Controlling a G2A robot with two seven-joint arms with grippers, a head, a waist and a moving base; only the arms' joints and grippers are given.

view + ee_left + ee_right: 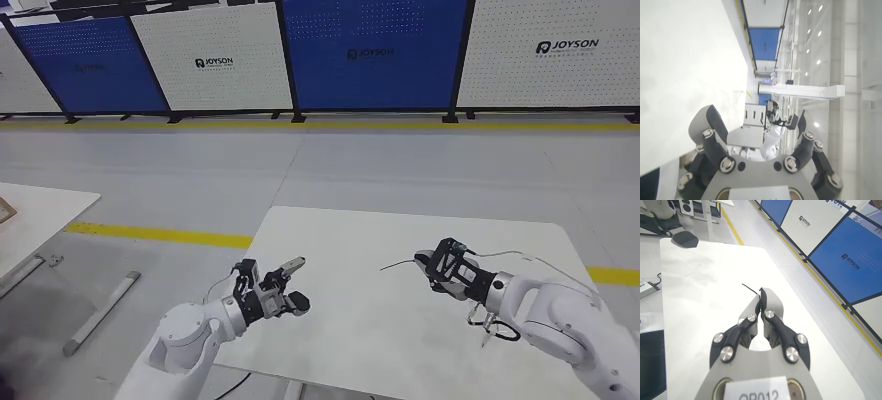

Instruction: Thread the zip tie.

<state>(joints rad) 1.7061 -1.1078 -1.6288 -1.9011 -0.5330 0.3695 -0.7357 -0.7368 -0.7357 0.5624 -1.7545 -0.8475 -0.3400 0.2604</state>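
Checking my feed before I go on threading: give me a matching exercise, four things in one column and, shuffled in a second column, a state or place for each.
Things
1. left gripper
2. right gripper
3. zip tie
4. table

States or places
A. white, below both grippers
B. fingers shut on a thin black strip
C. fingers spread wide, nothing between them
D. one end sticks out past the shut fingers, above the table

Pairs: 1-C, 2-B, 3-D, 4-A
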